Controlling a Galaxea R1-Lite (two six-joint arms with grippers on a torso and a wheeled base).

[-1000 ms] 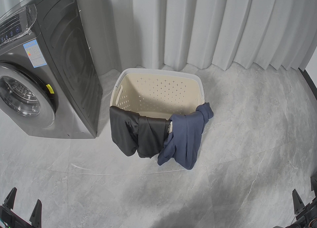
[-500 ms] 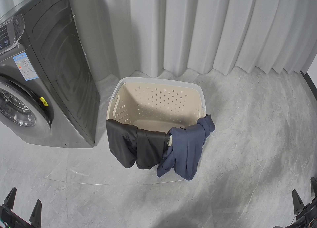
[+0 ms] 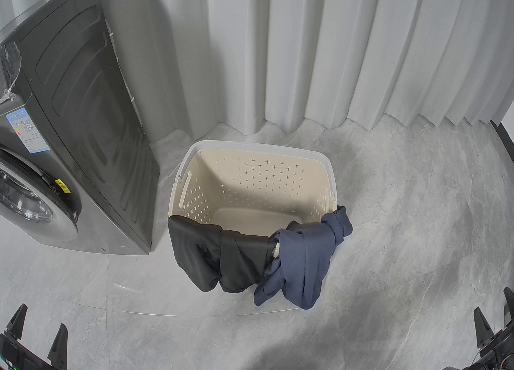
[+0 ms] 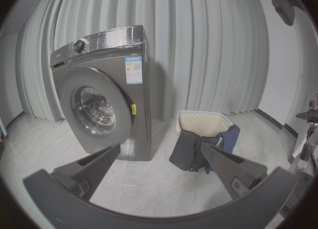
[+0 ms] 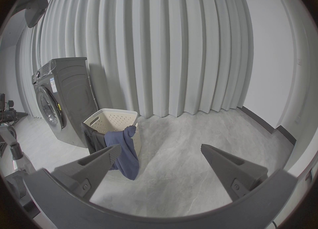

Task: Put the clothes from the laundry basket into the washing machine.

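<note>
I'm in a laundry room: a washing machine (image 3: 80, 135) and laundry basket (image 3: 257, 147) stand on a grey marble floor (image 3: 417, 200), with white curtains (image 3: 321, 39) behind.

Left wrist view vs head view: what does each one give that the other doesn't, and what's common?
Left wrist view adds: the washing machine front in full, its round door apparently shut, and the control knob up top. Head view adds: the laundry basket seen from above with its bottom bare, and the right gripper, open, at the lower right edge. Shared: machine, basket, black garment and blue garment draped over the near rim, left gripper open.
</note>
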